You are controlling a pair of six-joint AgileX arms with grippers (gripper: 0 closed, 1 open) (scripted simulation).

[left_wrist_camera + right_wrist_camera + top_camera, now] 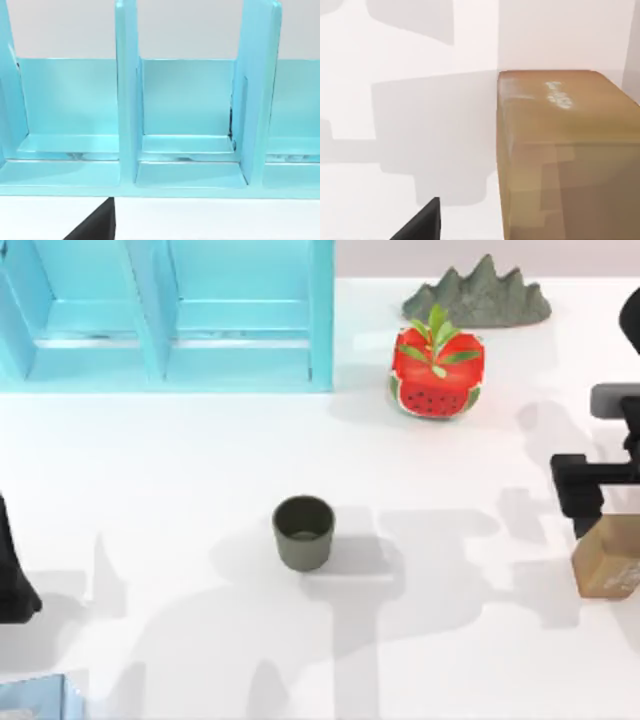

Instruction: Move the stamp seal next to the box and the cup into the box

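The turquoise box [165, 315] with its upright dividers fills the table's far-left corner, with wide bare white table [150, 470] in front of it for both deliveries, while the stamp seal [610, 558] sits at the right edge, well apart from it. That seal looks like a stiff, light wooden block best pinched across two flat opposite faces; the right gripper [590, 502] hangs just beside it, and I cannot tell whether its fingers are spread. The cup [303, 532] stands upright mid-table, probably light and rigid, graspable across its rim, with the left arm parked at the left edge.
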